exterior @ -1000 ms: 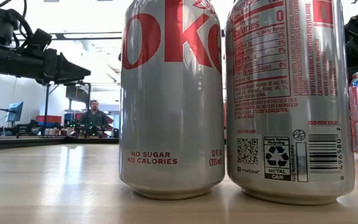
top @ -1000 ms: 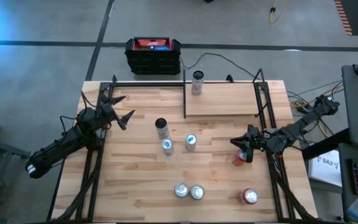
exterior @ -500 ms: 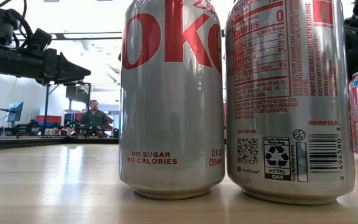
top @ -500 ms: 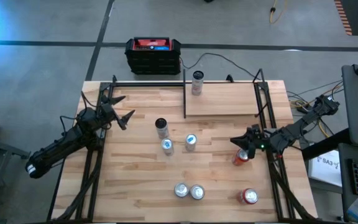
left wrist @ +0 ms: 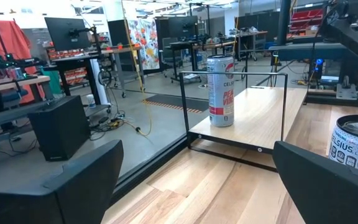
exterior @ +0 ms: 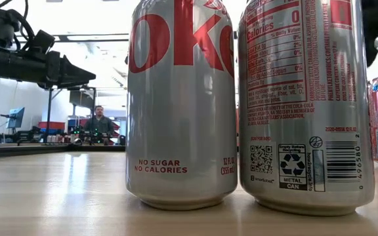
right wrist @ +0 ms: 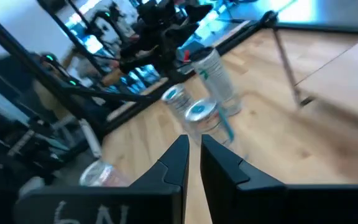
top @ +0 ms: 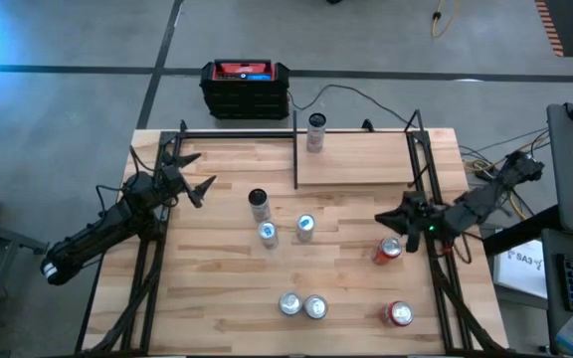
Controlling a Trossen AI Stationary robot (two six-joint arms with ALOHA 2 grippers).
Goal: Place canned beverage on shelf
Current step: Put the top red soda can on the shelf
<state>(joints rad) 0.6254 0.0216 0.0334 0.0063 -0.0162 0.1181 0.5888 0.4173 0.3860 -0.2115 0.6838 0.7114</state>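
You've got eight cans: one Celsius can [top: 315, 131] stands on the shelf [top: 366, 159], upper centre; one Diet Coke can reads "NO SUGAR NO CALORIES". Your left gripper [top: 193, 175], upper left, gapes wide, empty; your right gripper [top: 387, 222] is pinched closed above a red can [top: 387, 251].

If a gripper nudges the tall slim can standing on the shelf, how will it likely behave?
The tall can on the shelf stands upright and narrow, so it probably tips easily. Its smooth metal side may slip. Once down, it would likely roll.
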